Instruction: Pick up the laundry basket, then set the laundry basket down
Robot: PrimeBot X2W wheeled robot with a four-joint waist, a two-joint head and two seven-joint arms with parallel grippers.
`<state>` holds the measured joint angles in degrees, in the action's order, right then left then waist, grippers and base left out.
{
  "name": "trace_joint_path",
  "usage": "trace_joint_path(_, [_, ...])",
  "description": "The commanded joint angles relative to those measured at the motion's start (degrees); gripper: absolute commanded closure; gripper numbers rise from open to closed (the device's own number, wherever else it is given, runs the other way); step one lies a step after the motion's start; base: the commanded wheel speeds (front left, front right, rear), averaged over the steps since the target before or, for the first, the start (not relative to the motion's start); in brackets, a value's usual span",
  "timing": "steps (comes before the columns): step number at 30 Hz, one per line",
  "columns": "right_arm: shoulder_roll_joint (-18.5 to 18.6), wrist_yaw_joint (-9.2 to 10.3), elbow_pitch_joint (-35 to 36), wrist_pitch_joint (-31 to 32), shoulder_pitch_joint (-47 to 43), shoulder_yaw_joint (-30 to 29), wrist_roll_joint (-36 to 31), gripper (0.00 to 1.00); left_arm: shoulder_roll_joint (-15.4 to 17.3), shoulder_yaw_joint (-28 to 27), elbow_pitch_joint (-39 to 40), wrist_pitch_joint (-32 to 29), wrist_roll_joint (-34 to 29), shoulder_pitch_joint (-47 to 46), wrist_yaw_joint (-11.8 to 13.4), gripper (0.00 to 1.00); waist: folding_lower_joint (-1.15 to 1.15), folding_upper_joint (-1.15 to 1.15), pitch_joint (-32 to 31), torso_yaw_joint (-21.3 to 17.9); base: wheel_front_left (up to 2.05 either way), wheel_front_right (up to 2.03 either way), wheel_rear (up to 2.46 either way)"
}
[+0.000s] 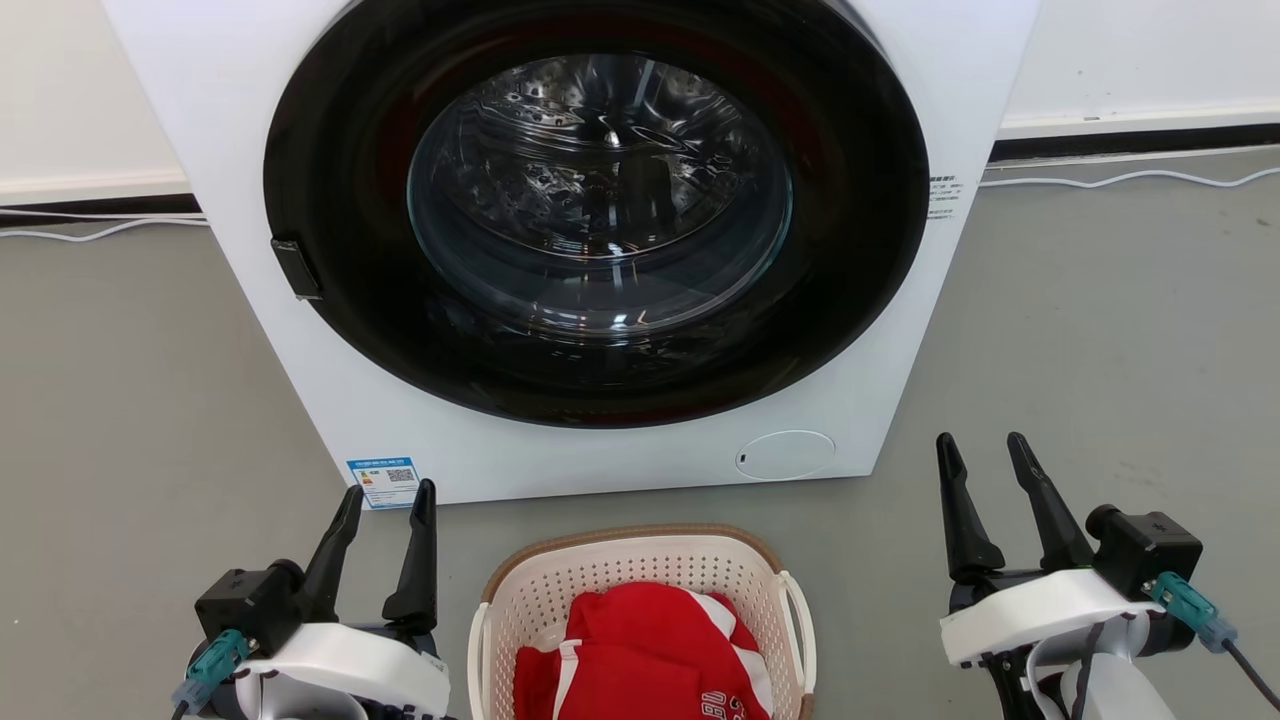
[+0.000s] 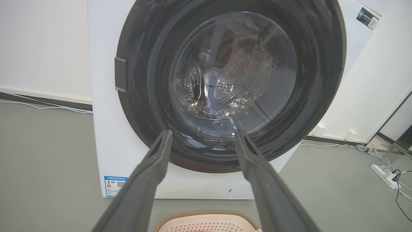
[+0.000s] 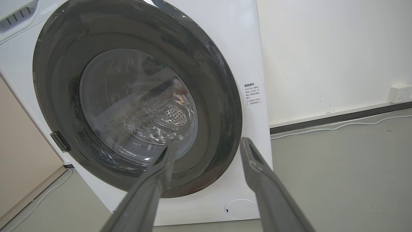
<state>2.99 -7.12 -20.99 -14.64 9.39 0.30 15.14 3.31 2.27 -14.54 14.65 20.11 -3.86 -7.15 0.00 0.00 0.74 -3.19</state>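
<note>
Grey floor [image 1: 120,400], white wall [image 3: 322,58]

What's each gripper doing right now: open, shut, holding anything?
Left gripper: jaws open, holding nothing, beside the laundry basket.
Right gripper: jaws open, holding nothing.

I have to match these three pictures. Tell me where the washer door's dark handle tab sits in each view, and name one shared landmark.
Head view: handle tab, upper left.
Left wrist view: handle tab, left of centre.
Right wrist view: handle tab, far left.
Shared landmark: round white flap, low right on the washing machine.
</note>
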Motion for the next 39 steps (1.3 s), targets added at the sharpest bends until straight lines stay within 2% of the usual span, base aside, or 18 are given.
trace_joint_path(1, [-0.1,-0.36,1.5,-0.4,0.8,1.6,-0.2,0.0,0.3,-1.8,1.6,0.3,-0.6,-1.6,-0.3,0.0,0.0,0.0,0.0,0.0,0.0,0.0,0.0])
trace_joint_path(20, [-0.1,-0.36,1.3,-0.4,0.8,2.0,0.1,0.0,0.4,-1.0,1.2,0.3,-0.1,-1.7,-0.3,0.0,0.0,0.0,-0.1,-0.1,0.0,0.0,0.0])
trace_joint_path(21, [0.0,0.01,-0.1,0.0,0.0,0.3,0.1,1.0,0.1,0.5,-0.2,0.0,0.1,0.0,0.0,1.0,0.0,0.0,-0.1,-0.1,0.0,0.0,0.0])
trace_joint_path(27, [-0.2,0.05,-2.5,0.4,-1.5,0.1,1.4,1.0,-0.2,0.4,-3.0,-0.4,1.4,1.3,0.0,1.0,0.0,0.0,-0.1,0.0,0.0,0.0,0.0])
trace_joint_path(32, [-0.2,0.03,-2.0,1.3,-1.7,-0.2,4.5,1.0,-0.2,0.1,-2.8,-1.3,4.2,1.2,0.0,1.0,0.13,0.0,-0.3,0.1,0.0,0.0,0.0])
trace_joint_path(35, [-0.2,0.02,-1.8,1.8,-1.7,-0.3,6.4,1.0,-0.2,-0.2,-2.7,-1.8,6.0,1.1,0.0,1.0,0.02,0.0,-0.2,0.2,0.0,0.0,0.0])
trace_joint_path(39, [-0.2,0.01,-1.5,2.4,-1.8,-0.6,8.8,1.0,-0.2,-0.5,-2.6,-2.5,8.3,1.0,0.0,1.0,0.0,0.0,-0.2,0.3,0.0,0.0,0.0])
